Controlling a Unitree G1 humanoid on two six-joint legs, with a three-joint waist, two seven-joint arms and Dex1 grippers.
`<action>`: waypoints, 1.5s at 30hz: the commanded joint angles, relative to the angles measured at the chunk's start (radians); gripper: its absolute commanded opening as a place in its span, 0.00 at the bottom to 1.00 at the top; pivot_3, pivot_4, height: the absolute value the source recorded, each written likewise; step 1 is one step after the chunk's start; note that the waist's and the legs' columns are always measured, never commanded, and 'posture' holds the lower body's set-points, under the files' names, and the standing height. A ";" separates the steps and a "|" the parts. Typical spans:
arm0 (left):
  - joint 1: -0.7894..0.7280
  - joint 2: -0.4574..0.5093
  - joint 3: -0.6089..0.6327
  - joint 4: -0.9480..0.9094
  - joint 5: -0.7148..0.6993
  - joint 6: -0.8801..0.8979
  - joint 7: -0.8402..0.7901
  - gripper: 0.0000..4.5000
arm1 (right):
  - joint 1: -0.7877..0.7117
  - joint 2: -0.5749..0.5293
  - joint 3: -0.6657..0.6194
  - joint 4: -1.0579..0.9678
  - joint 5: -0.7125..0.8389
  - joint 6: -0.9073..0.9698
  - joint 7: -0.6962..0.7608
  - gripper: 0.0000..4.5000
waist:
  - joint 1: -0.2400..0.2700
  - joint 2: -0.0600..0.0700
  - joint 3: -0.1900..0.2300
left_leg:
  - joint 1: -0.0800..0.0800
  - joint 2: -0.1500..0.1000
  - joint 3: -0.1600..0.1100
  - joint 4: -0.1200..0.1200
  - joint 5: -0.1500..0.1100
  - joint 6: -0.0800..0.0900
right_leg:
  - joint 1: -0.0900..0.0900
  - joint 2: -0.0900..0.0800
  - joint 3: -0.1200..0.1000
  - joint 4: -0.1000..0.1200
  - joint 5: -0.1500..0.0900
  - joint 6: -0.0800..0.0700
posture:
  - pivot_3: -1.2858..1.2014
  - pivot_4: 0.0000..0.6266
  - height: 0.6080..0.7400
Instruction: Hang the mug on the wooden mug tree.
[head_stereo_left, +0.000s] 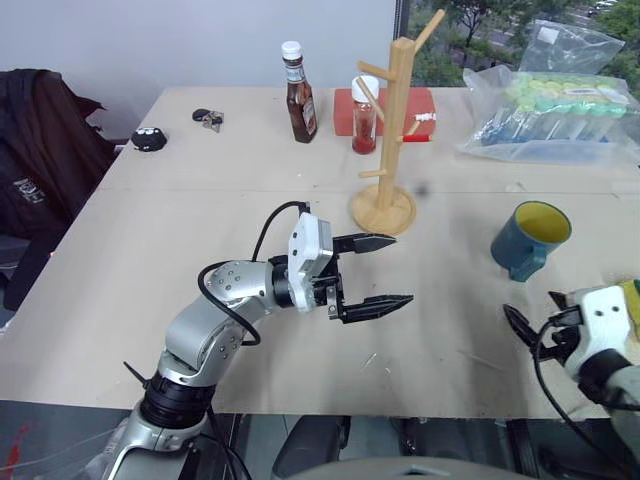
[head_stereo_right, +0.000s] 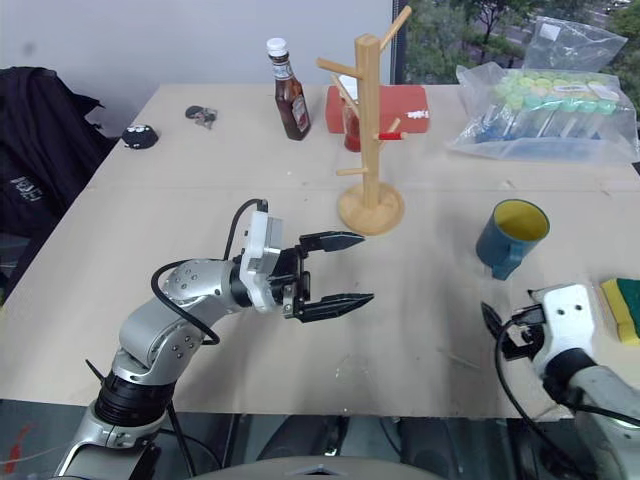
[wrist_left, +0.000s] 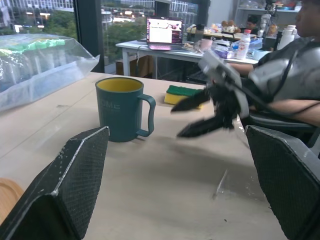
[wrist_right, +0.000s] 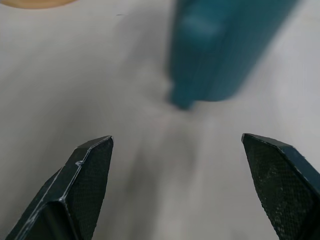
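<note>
Left eye view — upright mug (head_stereo_left: 528, 238), yellow inside, nothing in it — both tools (head_stereo_left: 375, 274) (head_stereo_left: 530, 318) spread, unladen

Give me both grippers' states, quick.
Left gripper: open, holding nothing.
Right gripper: open, holding nothing, pointed at the mug on the table.

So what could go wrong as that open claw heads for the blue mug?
The right claw is open, short of the mug, whose handle faces it; a poor approach could nudge or tip the mug. Later, the mug tree stands close to two bottles; a swinging mug might knock them.
</note>
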 joint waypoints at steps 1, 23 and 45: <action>-0.004 0.002 0.016 -0.040 -0.014 0.000 0.007 1.00 | -0.043 0.071 0.050 -0.033 -0.063 -0.002 -0.127 0.92 | 0.000 0.000 0.000 | 0.000 0.000 0.000 0.000 0.000 0.000 | 0.000 0.000 0.000 0.000 0.000 0.000 | 0.52 0.24 1.00; -0.018 0.014 0.028 -0.042 -0.013 0.002 0.011 1.00 | -0.205 0.403 0.232 0.035 -0.367 -0.088 -0.517 0.92 | -0.006 0.001 -0.001 | 0.000 0.000 0.003 -0.001 0.000 0.000 | -0.004 0.002 0.002 0.002 0.000 0.000 | 0.52 0.24 1.00; -0.008 0.057 0.042 -0.068 -0.025 0.014 0.007 1.00 | -0.256 0.474 0.212 0.109 -0.425 -0.149 -0.550 0.15 | -0.007 0.001 -0.001 | 0.001 0.001 0.005 -0.001 0.000 0.000 | -0.004 0.004 0.006 0.002 0.000 0.000 | 0.52 0.24 1.00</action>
